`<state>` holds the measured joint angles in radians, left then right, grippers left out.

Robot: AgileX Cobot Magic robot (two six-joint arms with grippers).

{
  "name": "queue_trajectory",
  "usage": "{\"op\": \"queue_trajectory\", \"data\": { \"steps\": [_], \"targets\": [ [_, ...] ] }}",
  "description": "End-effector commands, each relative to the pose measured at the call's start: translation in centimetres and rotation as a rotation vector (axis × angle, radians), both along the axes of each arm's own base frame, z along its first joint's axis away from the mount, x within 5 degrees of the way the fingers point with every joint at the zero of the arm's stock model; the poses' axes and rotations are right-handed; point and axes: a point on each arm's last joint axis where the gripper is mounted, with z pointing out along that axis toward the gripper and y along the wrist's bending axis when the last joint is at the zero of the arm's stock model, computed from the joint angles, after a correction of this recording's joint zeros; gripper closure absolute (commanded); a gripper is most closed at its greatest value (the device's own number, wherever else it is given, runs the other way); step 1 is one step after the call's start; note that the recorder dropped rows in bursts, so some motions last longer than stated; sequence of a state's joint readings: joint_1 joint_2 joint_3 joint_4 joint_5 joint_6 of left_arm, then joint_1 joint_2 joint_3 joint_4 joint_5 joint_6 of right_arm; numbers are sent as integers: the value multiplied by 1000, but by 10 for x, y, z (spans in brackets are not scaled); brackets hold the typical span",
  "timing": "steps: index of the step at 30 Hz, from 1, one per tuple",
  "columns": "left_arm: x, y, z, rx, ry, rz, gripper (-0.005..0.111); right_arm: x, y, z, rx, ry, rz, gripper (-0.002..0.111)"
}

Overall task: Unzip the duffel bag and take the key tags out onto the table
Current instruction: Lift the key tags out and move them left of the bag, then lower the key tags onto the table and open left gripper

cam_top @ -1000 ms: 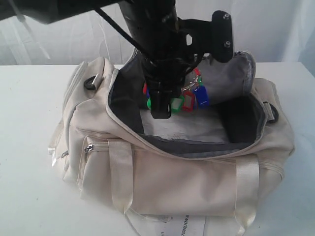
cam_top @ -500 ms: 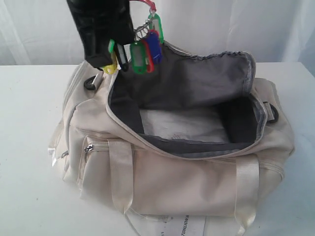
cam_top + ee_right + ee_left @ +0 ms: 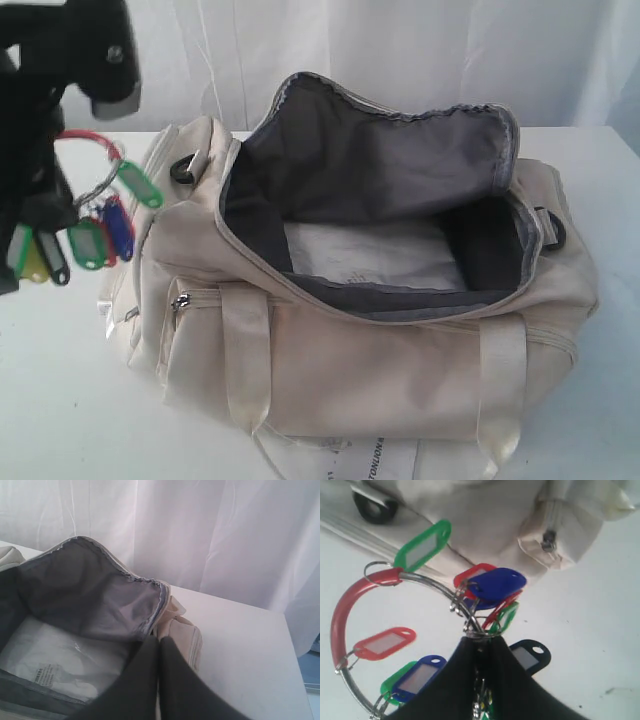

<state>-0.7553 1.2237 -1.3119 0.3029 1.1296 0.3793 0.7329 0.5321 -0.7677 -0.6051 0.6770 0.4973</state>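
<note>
The cream duffel bag lies unzipped in the middle of the white table, its dark grey lining showing. My left gripper hangs off the bag's left end, above the table, shut on the metal rings of the key tags. In the left wrist view the coloured key tags fan out from my left gripper over the table, beside a bag side pocket. My right gripper is shut and empty above the bag's right end; the exterior view does not show it.
White crumpled paper lies on the bag's floor. A white printed hang-tag pokes out under the bag's front. A white curtain hangs behind the table. Bare table lies to the bag's right.
My left arm has lifted the key tags up out of the bag's opening and carried them leftward past the bag's left end. The bag has stayed put.
</note>
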Motion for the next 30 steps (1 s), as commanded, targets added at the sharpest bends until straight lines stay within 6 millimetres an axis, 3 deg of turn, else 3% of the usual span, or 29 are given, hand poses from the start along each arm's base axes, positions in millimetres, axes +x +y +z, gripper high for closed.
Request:
{"op": "queue_trajectory", "data": {
  "steps": [1, 8, 14, 30],
  "targets": [
    [-21, 21, -31, 75, 128, 104, 107, 0, 0, 0, 1, -9, 6, 108],
    [-36, 18, -92, 17, 263, 83, 107, 0, 1, 0, 3, -10, 8, 108],
    [-36, 10, -134, -123, 214, 55, 107, 0, 1, 0, 3, -10, 8, 108],
    [-13, -19, -189, -173, 272, 82, 105, 0, 1, 0, 3, -10, 8, 108]
  ]
}}
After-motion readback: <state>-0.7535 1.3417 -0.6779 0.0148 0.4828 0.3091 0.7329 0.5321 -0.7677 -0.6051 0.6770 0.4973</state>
